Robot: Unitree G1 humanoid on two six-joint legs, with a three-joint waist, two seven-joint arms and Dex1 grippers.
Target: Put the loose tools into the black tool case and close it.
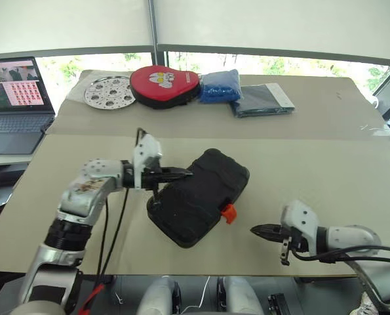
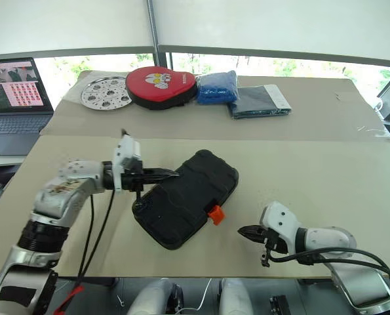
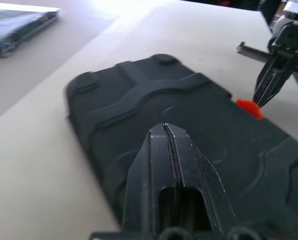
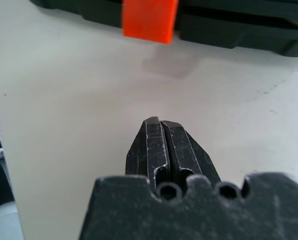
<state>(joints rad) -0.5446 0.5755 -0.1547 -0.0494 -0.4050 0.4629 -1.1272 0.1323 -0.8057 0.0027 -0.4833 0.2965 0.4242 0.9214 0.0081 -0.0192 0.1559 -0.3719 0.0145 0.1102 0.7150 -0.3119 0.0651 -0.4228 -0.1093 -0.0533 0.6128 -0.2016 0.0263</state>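
1. An open laptop is seen at the left edge, screen lit.
2. A perforated metal disc is laid upper left of centre.
3. A red round pouch is set just beside the disc.
4. A blue bundle and a dark folded packet are placed right of the pouch.

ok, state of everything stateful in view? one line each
black tool case: closed, lying flat on the table
orange latch: on the case's front edge, facing the right gripper; whether it is fastened, cannot tell
left gripper: shut, empty, over the case lid
right gripper: shut, empty, apart from the latch
red pouch: zipped shut
laptop: open, screen on
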